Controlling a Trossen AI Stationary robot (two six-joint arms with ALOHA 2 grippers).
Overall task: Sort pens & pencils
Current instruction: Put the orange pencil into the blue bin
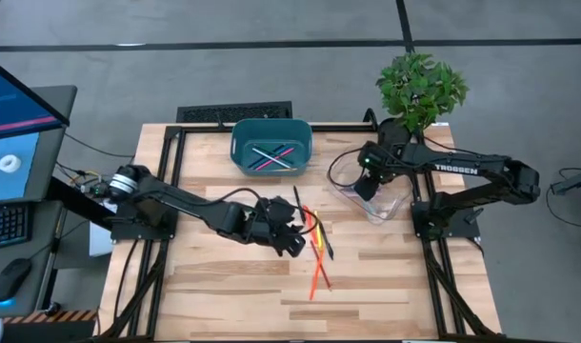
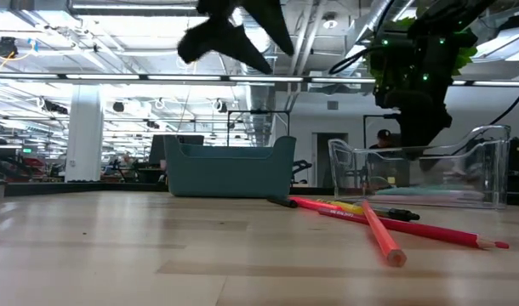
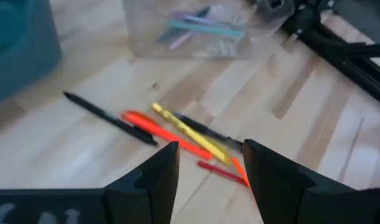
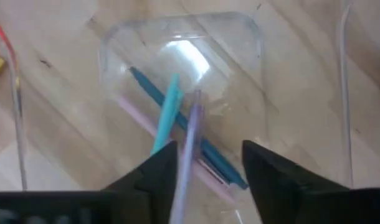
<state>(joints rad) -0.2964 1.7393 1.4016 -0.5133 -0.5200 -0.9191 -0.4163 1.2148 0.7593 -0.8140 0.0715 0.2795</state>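
Hidden or unclear: in the high view the right gripper [image 1: 369, 187] is seen only as a dark mass over the clear tray [image 1: 393, 203], and its fingers cannot be made out there. In the low view the upper parts of both arms are cut off by the picture's upper edge.
Right gripper: held above the clear tray; in the right wrist view its two fingers [image 4: 154, 177] are parted, with a pale purple stick [image 4: 191, 140] lying between them and not clamped by either.
Tray contents: a teal stick [image 4: 166, 117], a dark blue stick [image 4: 154, 94] and a pale pink stick [image 4: 135, 114] are seen crossed on the tray floor. Whether the purple stick rests on them or is in mid-air cannot be told.
Left gripper [image 3: 207, 179]: poised over the loose pile at the table's middle, jaws set apart and empty.
Loose pile: a black pen [image 3: 109, 117], an orange stick [image 3: 157, 132], a yellow stick [image 3: 189, 132] and a red stick [image 3: 221, 174] are spread on the wooden table [image 1: 224, 276]; a further dark stick is partly covered by the yellow one.
Teal bin [image 1: 271, 146]: its contents, some pink and pale sticks [image 1: 271, 156], are shown only from above; at table height just its wall is seen.
Low view only: the red stick's sharpened tip is shown.
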